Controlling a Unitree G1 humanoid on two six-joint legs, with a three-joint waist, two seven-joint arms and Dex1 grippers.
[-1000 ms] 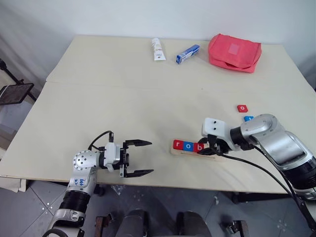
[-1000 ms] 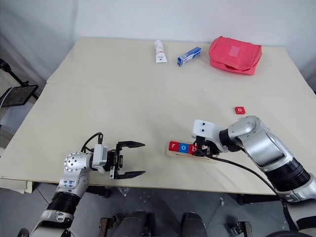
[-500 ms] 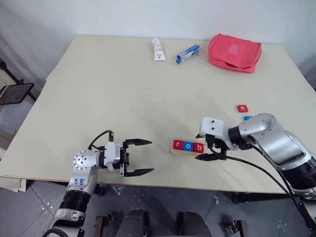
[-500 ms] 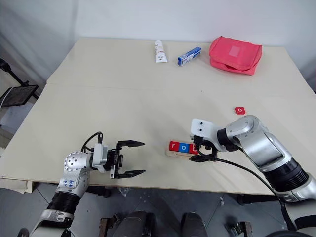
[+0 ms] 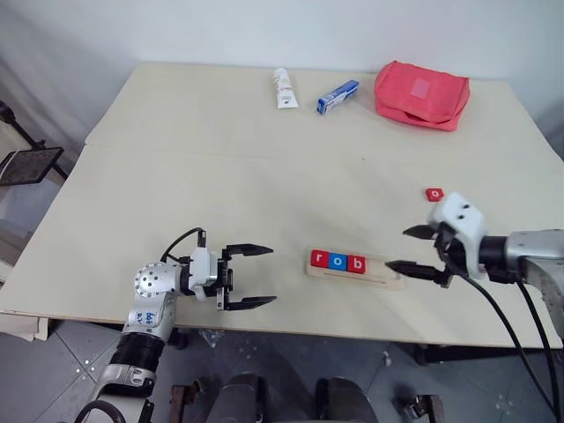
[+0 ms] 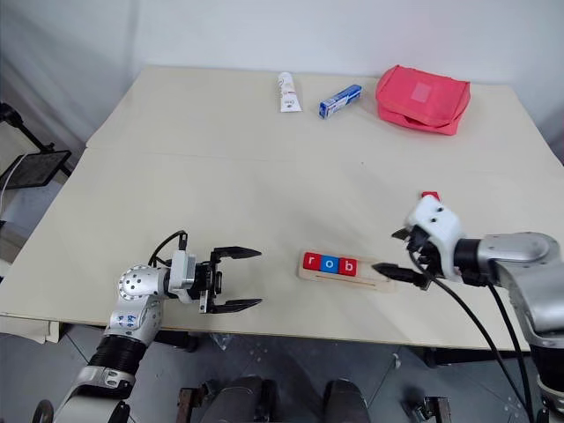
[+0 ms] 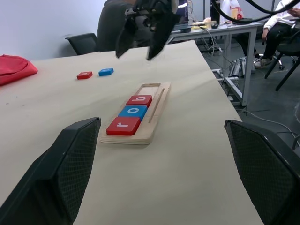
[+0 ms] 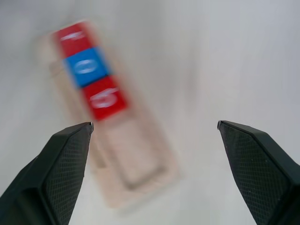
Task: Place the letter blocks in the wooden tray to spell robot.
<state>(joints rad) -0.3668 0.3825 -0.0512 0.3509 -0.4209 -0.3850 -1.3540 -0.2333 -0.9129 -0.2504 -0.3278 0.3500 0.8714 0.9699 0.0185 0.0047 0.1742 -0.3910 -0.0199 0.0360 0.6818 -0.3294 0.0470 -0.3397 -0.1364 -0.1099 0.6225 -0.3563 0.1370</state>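
The wooden tray (image 5: 355, 268) sits low and a bit right of centre in the head view, near the front edge of the table (image 5: 220, 167); three letter blocks are seated in its left part, red r (image 5: 319, 259), blue o (image 5: 337, 261), red b (image 5: 356, 263), touching side by side; the right part of the tray is bare wood. The right claw (image 5: 419, 248) hovers just past the tray's right end, fingers spread wide and holding nothing. A loose red block (image 5: 434, 194) lies above it toward the right edge; the left wrist view also catches a loose blue block (image 7: 106, 71) right beside that red one. The left claw (image 5: 250, 276) is at lower left, fingers wide apart too, empty, pointing toward the tray with bare table between them. Up along the far side: a white tube (image 5: 282, 88), a blue-and-white box (image 5: 337, 97) and a red zip pouch (image 5: 421, 93), all well apart from the tray; none of them sits between a claw and the tray.
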